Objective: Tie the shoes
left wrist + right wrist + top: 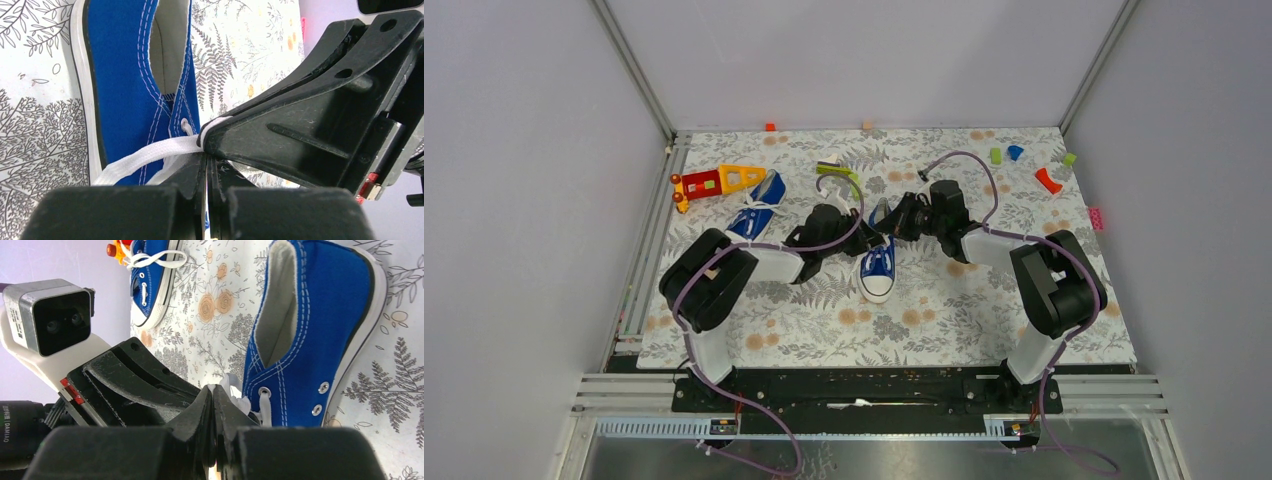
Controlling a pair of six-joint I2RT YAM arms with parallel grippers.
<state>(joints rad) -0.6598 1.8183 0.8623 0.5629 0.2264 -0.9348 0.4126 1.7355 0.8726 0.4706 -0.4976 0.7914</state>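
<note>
A blue sneaker (878, 268) with a white toe cap lies mid-mat, toe towards me. Both grippers meet over its laced top. My left gripper (862, 238) is shut on a white lace (150, 154) that curves slack from its tips over the shoe's side. My right gripper (890, 226) is shut on another bit of white lace (235, 396) beside the shoe's eyelets (310, 340), tips together (214, 390). The right gripper's finger (310, 135) touches the left's tips. The second sneaker (759, 210) lies at back left, laces loose (150, 285).
A red-orange-yellow toy (714, 182) lies beside the second sneaker. A green-yellow strip (839, 175) lies behind the arms. Small coloured blocks, red (1049, 180), green (996, 155) and blue (1015, 152), sit at back right. Walls enclose the mat on three sides.
</note>
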